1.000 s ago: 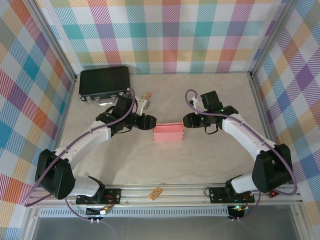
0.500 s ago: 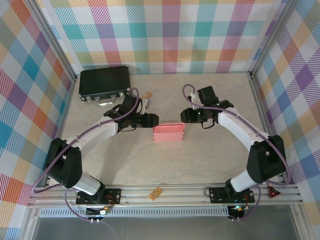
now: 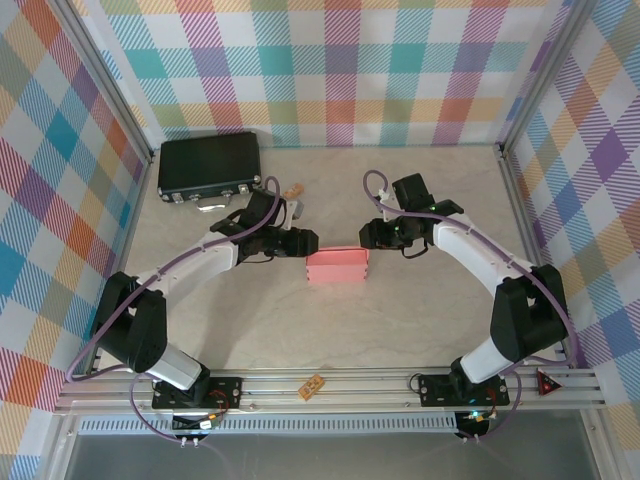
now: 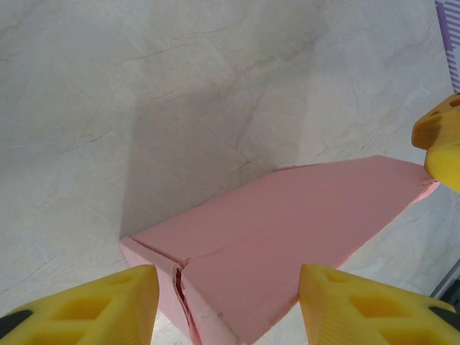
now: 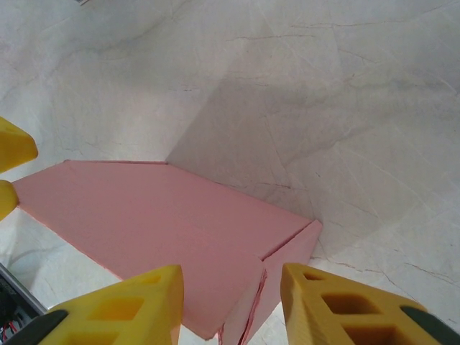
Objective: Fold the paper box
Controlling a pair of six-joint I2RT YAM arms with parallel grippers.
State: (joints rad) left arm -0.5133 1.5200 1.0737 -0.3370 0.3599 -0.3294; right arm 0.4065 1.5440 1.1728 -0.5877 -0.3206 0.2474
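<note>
Two grippers stand at the ends of the paper box point(image 3: 337, 266), which stands open near the middle of the table point(image 3: 400, 320). The left gripper point(image 3: 305, 240) is at its left end and the right gripper point(image 3: 368, 236) at its right end. On both, the yellow fingers point(image 4: 108, 302) are spread apart, with one end of the box between them.

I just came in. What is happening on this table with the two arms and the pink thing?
Two robot arms are working on a pink paper box that stands in the middle of the table. The box looks open, with its lid up. The left gripper is at the box's left end and the right gripper at its right end, each with its jaws apart around a short end. Whether they press on the card is hard to tell. A black case lies in the far left corner, apart from both arms.
</note>
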